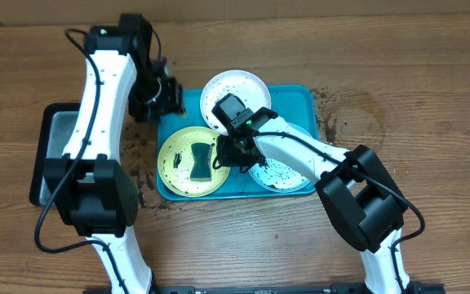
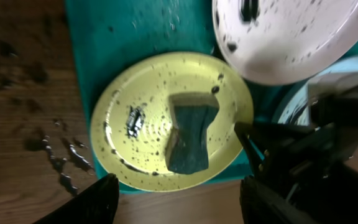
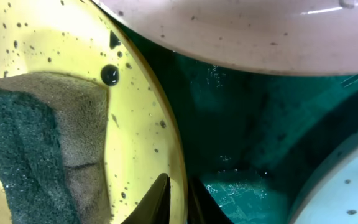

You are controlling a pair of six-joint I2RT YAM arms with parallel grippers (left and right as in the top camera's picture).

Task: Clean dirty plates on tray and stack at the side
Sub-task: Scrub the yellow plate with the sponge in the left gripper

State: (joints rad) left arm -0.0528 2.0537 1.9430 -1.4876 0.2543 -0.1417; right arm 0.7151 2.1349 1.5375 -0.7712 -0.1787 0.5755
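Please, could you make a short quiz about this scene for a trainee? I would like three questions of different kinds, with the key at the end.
1. True or false: the sponge lies on the yellow-green plate.
2. Multiple choice: the right gripper is at the rim of which plate? A) the white one B) the yellow-green one C) the aqua one
3. Fill in the missing word: in the left wrist view, the fingers of the left gripper stand wide ____.

Key: 1 true; 2 B; 3 open.
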